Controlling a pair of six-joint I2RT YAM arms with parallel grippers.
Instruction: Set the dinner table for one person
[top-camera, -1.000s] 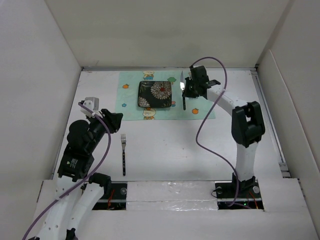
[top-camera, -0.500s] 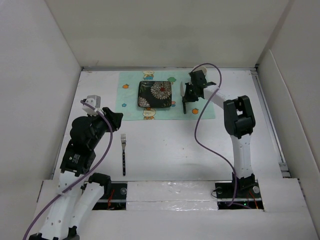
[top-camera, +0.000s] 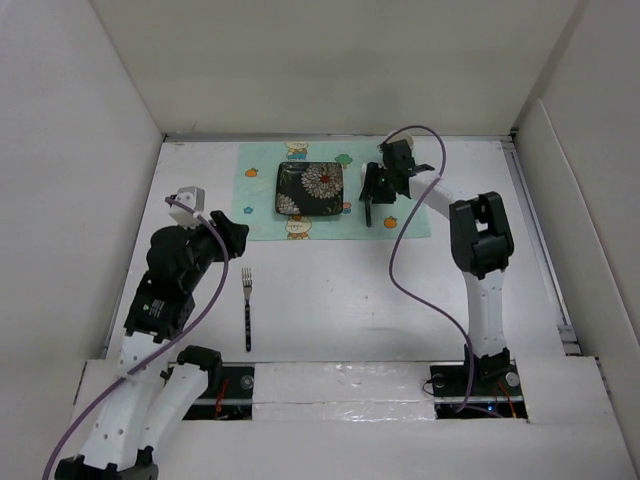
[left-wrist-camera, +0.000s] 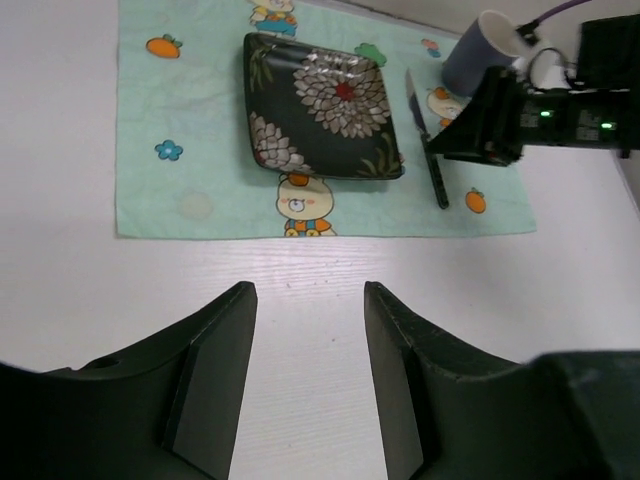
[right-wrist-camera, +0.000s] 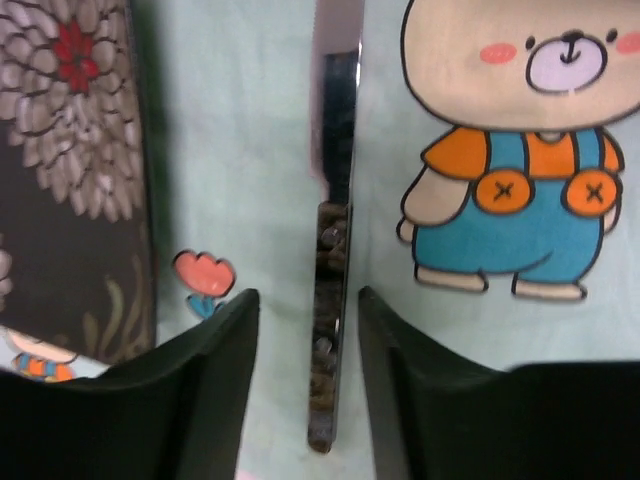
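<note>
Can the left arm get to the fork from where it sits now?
Probably yes. The fork lies by itself on the bare dinner table, close to the left claw, which is open and empty. Nothing stands between them, and the right arm is away at the placemat.

Dinner table bears placemat, fork, perhaps mug.
</note>
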